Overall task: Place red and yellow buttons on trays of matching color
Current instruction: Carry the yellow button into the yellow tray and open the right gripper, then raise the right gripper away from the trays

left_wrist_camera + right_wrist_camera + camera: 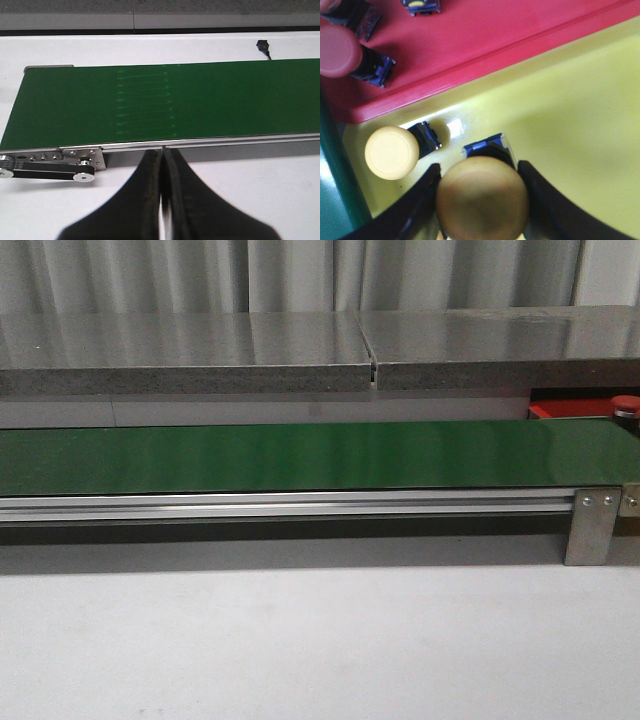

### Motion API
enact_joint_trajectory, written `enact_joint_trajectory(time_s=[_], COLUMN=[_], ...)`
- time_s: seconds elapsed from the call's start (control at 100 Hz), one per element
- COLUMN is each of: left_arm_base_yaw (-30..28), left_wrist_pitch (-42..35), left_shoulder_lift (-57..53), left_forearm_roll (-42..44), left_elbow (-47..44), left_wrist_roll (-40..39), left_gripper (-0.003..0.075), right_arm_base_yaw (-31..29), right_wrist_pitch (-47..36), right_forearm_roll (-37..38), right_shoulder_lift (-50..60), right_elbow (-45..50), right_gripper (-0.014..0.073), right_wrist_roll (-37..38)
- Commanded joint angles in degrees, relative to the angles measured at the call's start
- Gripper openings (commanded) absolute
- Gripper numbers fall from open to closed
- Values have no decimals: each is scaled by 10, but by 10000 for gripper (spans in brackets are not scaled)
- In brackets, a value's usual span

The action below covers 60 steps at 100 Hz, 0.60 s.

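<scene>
Nearest the right wrist camera, the right pincer (482, 200) holds a yellow button (482, 197), its dark fingers (540, 200) pressed against both sides below the domed cap. This button hangs over the yellow tray (580, 130), close to the tray's corner. A second yellow button (391, 152) already lies on its side in that tray, just beside the held one.

Next to the yellow tray sits the red tray (485, 45), rim against rim. A red button (340, 50) lies on it at the edge of view, with further small parts near it, too cropped to identify.

From the front, only a strip of the red tray (565, 408) and one red cap (625, 403) show beyond the green belt (300, 455).

The left pincer (161, 200) is closed, fingers touching, holding nothing, above the white surface (250, 190) before the belt.

Handling judgement: the buttons appear light and rigid. The glossy dome looks slippery, so grip is best taken on the squared base under the cap. A released button is likely to tip or roll.
</scene>
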<state>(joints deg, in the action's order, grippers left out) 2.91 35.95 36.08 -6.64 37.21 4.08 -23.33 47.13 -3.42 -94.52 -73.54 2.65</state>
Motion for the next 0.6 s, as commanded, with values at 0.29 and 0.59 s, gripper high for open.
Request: enact_joint_trajectory(time_s=[0.29,0.59], left_arm_base_yaw=[4,4], left_wrist_pitch=[-39,-39], left_shoulder_lift=[0,0], left_forearm_roll=[-8,-8], left_elbow=[16,16], left_wrist_roll=[0,0], left_gripper=[-19,-19], right_arm_base_yaw=[-3,-2], right_wrist_pitch=[-89,-128], right_forearm_roll=[-21,-39], right_shoulder_lift=[-32,-61], right_elbow=[6,6], right_gripper=[117,117], right_wrist_roll=[-1,-1])
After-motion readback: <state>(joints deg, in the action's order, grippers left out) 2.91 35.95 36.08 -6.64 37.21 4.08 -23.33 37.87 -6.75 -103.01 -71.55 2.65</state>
